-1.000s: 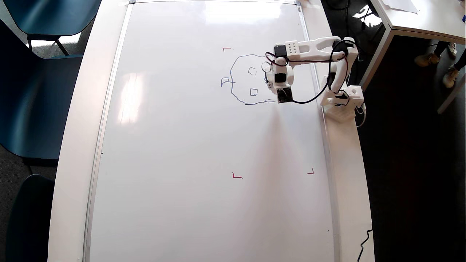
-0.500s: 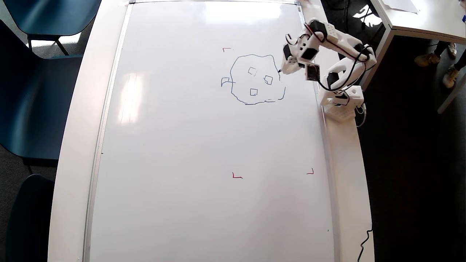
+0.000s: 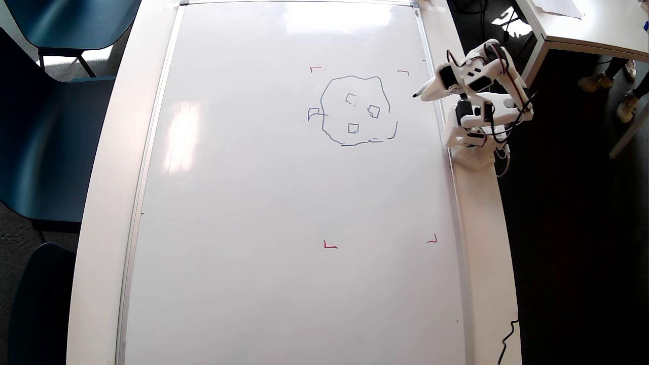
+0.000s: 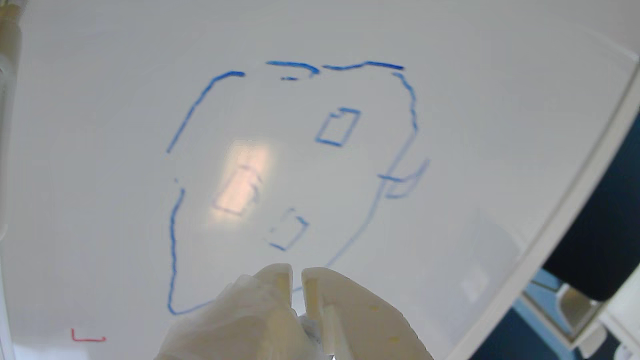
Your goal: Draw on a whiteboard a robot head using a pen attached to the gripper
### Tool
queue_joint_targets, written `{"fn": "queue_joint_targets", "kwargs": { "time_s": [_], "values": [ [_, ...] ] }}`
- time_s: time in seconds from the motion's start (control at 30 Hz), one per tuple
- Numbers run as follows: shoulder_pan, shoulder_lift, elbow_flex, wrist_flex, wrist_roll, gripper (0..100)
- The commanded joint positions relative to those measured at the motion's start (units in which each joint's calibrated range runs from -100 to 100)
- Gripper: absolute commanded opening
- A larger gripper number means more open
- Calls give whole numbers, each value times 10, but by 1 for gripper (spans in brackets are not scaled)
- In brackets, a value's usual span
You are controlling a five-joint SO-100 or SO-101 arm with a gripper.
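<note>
Change: since the earlier overhead pictures the arm is pulling back to the right — the gripper (image 3: pixel 428 93), which was hanging over the drawing, is now sitting at the right frame of the whiteboard (image 3: pixel 263 213), clear of the blue lines.
Pen: the pen (image 3: pixel 420 94) is sticking out leftward from the gripper in the overhead view, its dark tip lying over the board just inside the silver frame, apart from the drawing; whether the tip is touching the surface cannot be told.
Gripper state: in the wrist view the two whitish fingers (image 4: pixel 345 310) are standing nearly together with only a thin slit between them (image 4: pixel 296 280), closed around the pen, whose body is showing as a pale bit at the base of the slit.
Robot head: the robot head (image 3: pixel 329 134) is lying in the upper right part of the board — a wobbly blue roundish outline with three small squares inside and a small flag-like mark on its left side in the overhead view. In the wrist view its outline (image 4: pixel 190 110) is showing gaps along the top and left.
Corner marks: four red corner marks (image 3: pixel 330 246) are framing a rectangle on the board; the drawing is sitting between the upper two.
Arm base: the base block (image 3: pixel 474 136) is standing on the white tabletop rim just right of the board's frame.
</note>
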Motion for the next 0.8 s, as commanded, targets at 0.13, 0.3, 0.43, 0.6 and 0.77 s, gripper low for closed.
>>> {"fn": "queue_joint_targets", "kwargs": {
  "time_s": [0.13,0.3,0.43,0.6,0.77],
  "values": [
    [29,-174,65,-37,-18,1],
    [20,-230,100,-37,-42,1],
    [-20,-246,120,-47,-40,1],
    [-28,-248,176,-144,-43,1],
    [-23,-248,233,-220,-40,1]
  ]
}}
